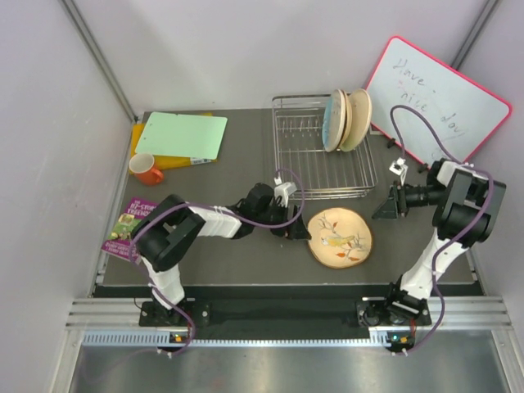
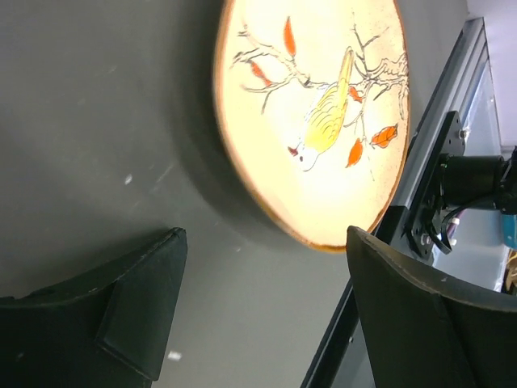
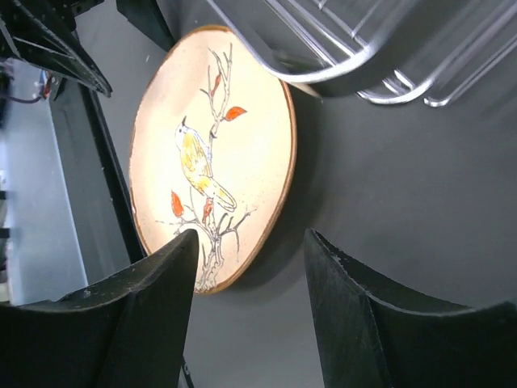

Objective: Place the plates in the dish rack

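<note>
A peach plate [image 1: 339,237] with a bird-on-branch drawing lies flat on the dark table, in front of the dish rack [image 1: 304,172]. Three other plates [image 1: 347,120] stand on edge at the rack's far right end. My left gripper [image 1: 297,229] is low at the flat plate's left rim. It is open and empty, with the plate [image 2: 315,113] just ahead of its fingers [image 2: 137,299]. My right gripper [image 1: 386,205] hovers to the plate's right, also open and empty. Its view shows the plate [image 3: 210,153] ahead and the rack's wire corner [image 3: 339,48] above it.
An orange mug [image 1: 146,169] stands at the left beside a green cutting board [image 1: 187,135] lying on a yellow one. A book [image 1: 129,229] lies at the table's left edge. A pink-framed whiteboard [image 1: 438,98] leans at the back right, behind the rack.
</note>
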`<action>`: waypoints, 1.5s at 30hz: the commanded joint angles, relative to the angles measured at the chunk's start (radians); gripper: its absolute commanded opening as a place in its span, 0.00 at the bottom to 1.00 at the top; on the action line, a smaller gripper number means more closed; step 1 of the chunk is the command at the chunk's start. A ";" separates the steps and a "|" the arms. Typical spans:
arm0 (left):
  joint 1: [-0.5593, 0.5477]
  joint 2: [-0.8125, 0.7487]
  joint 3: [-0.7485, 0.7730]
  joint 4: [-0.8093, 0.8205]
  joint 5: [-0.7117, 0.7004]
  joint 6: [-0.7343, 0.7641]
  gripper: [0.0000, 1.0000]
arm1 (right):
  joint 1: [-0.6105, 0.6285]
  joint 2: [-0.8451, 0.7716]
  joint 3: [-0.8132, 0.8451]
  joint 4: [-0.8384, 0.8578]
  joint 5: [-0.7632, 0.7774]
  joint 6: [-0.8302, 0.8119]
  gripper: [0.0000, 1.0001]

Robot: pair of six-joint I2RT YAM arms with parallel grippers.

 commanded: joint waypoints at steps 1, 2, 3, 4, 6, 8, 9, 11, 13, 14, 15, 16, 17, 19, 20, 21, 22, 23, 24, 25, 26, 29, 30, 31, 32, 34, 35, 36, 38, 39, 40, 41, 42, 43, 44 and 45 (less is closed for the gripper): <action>-0.045 0.045 0.060 0.087 -0.018 -0.019 0.84 | 0.014 0.080 0.008 -0.146 0.021 -0.065 0.55; -0.048 0.050 0.063 0.086 -0.019 -0.019 0.84 | 0.022 0.087 -0.006 -0.146 0.032 -0.079 0.55; -0.051 0.051 0.063 0.086 -0.021 -0.022 0.84 | 0.028 0.090 -0.012 -0.146 0.041 -0.093 0.55; -0.053 0.058 0.062 0.086 -0.019 -0.024 0.83 | 0.043 0.105 -0.015 -0.146 0.060 -0.104 0.55; -0.060 0.056 0.056 0.089 -0.015 -0.027 0.80 | 0.057 0.134 -0.023 -0.146 0.077 -0.122 0.55; -0.074 0.056 0.051 0.090 -0.014 -0.027 0.79 | 0.067 0.165 -0.004 -0.146 0.080 -0.103 0.54; -0.080 0.065 0.051 0.093 -0.013 -0.027 0.79 | 0.068 0.188 0.003 -0.144 0.077 -0.087 0.54; -0.093 0.079 0.057 0.097 0.001 -0.027 0.78 | 0.068 0.202 0.011 -0.146 0.080 -0.079 0.54; -0.105 0.105 0.071 0.109 0.022 -0.028 0.75 | 0.077 0.206 0.006 -0.146 0.092 -0.082 0.54; -0.119 0.111 0.078 0.109 0.037 -0.025 0.73 | 0.080 0.206 0.005 -0.146 0.097 -0.084 0.54; -0.128 0.123 0.092 0.109 0.044 -0.022 0.70 | 0.083 0.212 0.002 -0.147 0.107 -0.087 0.54; -0.137 0.131 0.100 0.106 0.048 -0.011 0.69 | 0.093 0.214 -0.003 -0.147 0.113 -0.087 0.54; -0.157 0.137 0.108 0.103 0.050 -0.007 0.68 | 0.097 0.219 -0.003 -0.147 0.117 -0.087 0.53; -0.171 0.154 0.124 0.087 0.044 -0.002 0.65 | 0.102 0.220 -0.004 -0.147 0.121 -0.086 0.53; -0.182 0.156 0.129 0.083 0.045 -0.001 0.64 | 0.102 0.220 -0.006 -0.147 0.124 -0.087 0.53; -0.186 0.156 0.129 0.080 0.038 -0.001 0.63 | 0.102 0.220 -0.009 -0.146 0.129 -0.089 0.53; -0.191 0.153 0.128 0.078 0.032 0.002 0.62 | 0.103 0.220 -0.009 -0.147 0.130 -0.089 0.53; -0.200 0.145 0.126 0.075 0.025 0.004 0.62 | 0.103 0.219 -0.009 -0.146 0.130 -0.087 0.53; -0.205 0.141 0.126 0.071 0.013 0.009 0.62 | 0.106 0.225 -0.008 -0.146 0.133 -0.086 0.53; -0.212 0.137 0.126 0.063 0.010 0.012 0.61 | 0.111 0.228 -0.007 -0.146 0.137 -0.084 0.52; -0.215 0.137 0.135 0.054 0.005 0.016 0.61 | 0.114 0.232 -0.009 -0.146 0.144 -0.082 0.52; -0.222 0.153 0.164 0.018 -0.022 0.018 0.51 | 0.128 0.242 -0.015 -0.146 0.158 -0.079 0.50; -0.220 0.156 0.170 0.017 -0.024 0.016 0.47 | 0.136 0.245 -0.015 -0.146 0.161 -0.078 0.49; -0.223 0.160 0.177 0.015 -0.027 0.015 0.42 | 0.137 0.246 -0.018 -0.146 0.163 -0.078 0.46; -0.223 0.168 0.190 0.008 -0.028 0.016 0.28 | 0.137 0.240 -0.018 -0.146 0.167 -0.081 0.46; -0.226 0.179 0.206 0.002 -0.034 0.016 0.24 | 0.137 0.231 -0.026 -0.146 0.170 -0.087 0.47; -0.228 0.182 0.219 -0.006 -0.034 0.019 0.24 | 0.137 0.223 -0.027 -0.146 0.175 -0.092 0.47; -0.228 0.185 0.226 -0.008 -0.034 0.019 0.24 | 0.137 0.219 -0.034 -0.146 0.178 -0.095 0.48; -0.231 0.194 0.243 -0.009 -0.034 0.022 0.23 | 0.137 0.208 -0.038 -0.144 0.180 -0.104 0.48; -0.232 0.199 0.249 -0.009 -0.033 0.025 0.22 | 0.137 0.203 -0.047 -0.146 0.181 -0.108 0.48; -0.232 0.203 0.255 -0.011 -0.030 0.027 0.21 | 0.137 0.196 -0.052 -0.146 0.183 -0.113 0.48; -0.232 0.203 0.262 -0.011 -0.024 0.032 0.17 | 0.139 0.186 -0.057 -0.147 0.190 -0.121 0.48; -0.232 0.203 0.266 -0.011 -0.024 0.033 0.16 | 0.142 0.185 -0.063 -0.146 0.198 -0.125 0.47; -0.234 0.200 0.267 -0.012 -0.025 0.035 0.15 | 0.145 0.180 -0.070 -0.146 0.210 -0.131 0.46; -0.234 0.197 0.267 -0.015 -0.036 0.036 0.15 | 0.146 0.182 -0.081 -0.147 0.236 -0.145 0.45; -0.234 0.194 0.266 -0.017 -0.039 0.036 0.15 | 0.146 0.182 -0.101 -0.146 0.235 -0.148 0.40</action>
